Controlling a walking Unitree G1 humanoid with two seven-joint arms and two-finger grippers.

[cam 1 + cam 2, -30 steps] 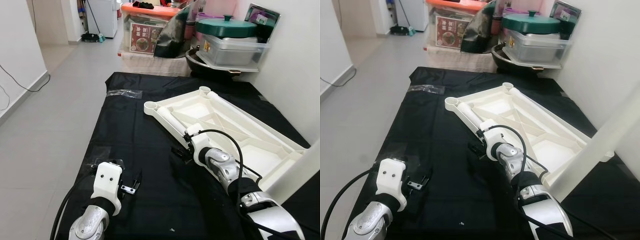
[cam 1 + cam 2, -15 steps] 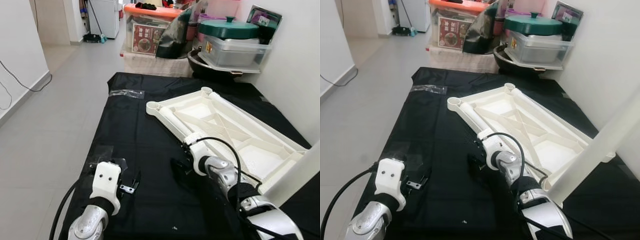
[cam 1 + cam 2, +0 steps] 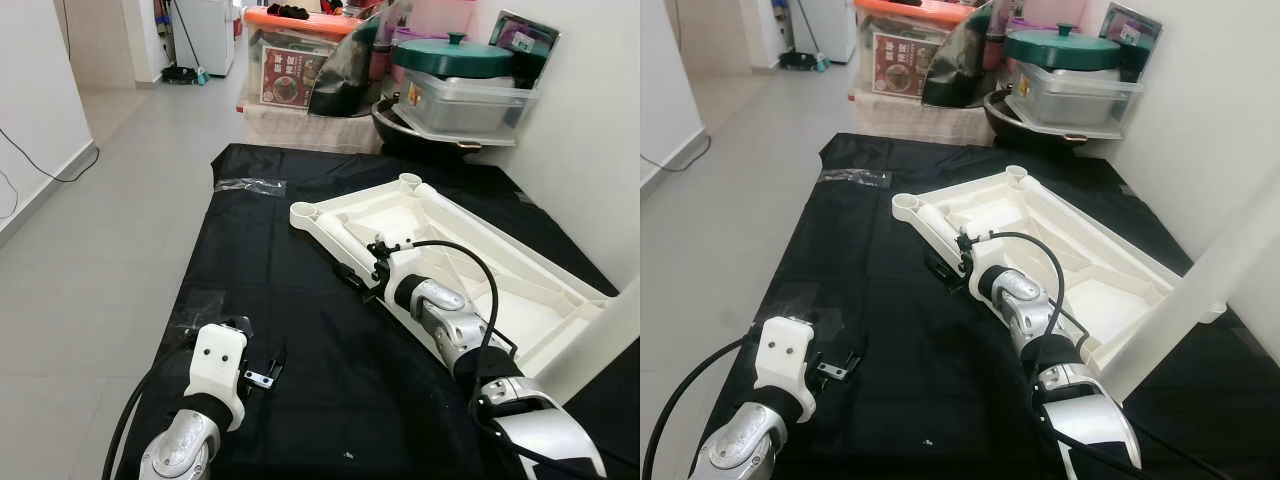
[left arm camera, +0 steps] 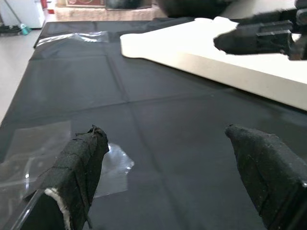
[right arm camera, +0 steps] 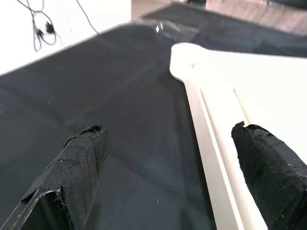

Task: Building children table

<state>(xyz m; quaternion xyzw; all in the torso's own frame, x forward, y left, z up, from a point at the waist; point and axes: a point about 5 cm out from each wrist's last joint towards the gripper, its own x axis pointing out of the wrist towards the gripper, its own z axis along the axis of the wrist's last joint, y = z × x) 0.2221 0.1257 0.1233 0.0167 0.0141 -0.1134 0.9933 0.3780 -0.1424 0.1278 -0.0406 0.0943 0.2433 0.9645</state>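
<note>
A: What lies at the left of the scene?

B: The left gripper (image 3: 262,369) hovers low over the black cloth sheet (image 3: 270,300) spread on the work surface, near a crumpled piece of clear plastic film (image 4: 115,163). Its jaws are spread wide and hold nothing. A second clear plastic wrapper (image 3: 250,186) lies at the sheet's far left edge.

A: And toward the middle and right?

B: The task's thing, the upside-down cream plastic children's table top (image 3: 480,270), lies on the sheet with its ribbed underside up and round leg sockets (image 3: 303,212) at the corners. The right gripper (image 3: 358,275) is at the table top's near long rim; its jaws are spread, one finger over the sheet and one over the rim, gripping nothing.

A: Which step is in hand?

B: Judged from this, it is the positioning or steadying of the table top before a leg is fitted. The next move calls for closing on the rim or bringing a leg to a socket, square to the opening.

A: What is hard to make out?

B: A cream tubular table leg (image 3: 1200,300) crosses the right edge, its upper end cut off. Whether the right gripper touches the rim cannot be told. Storage boxes and a green-lidded pot (image 3: 455,55) stand behind.
</note>
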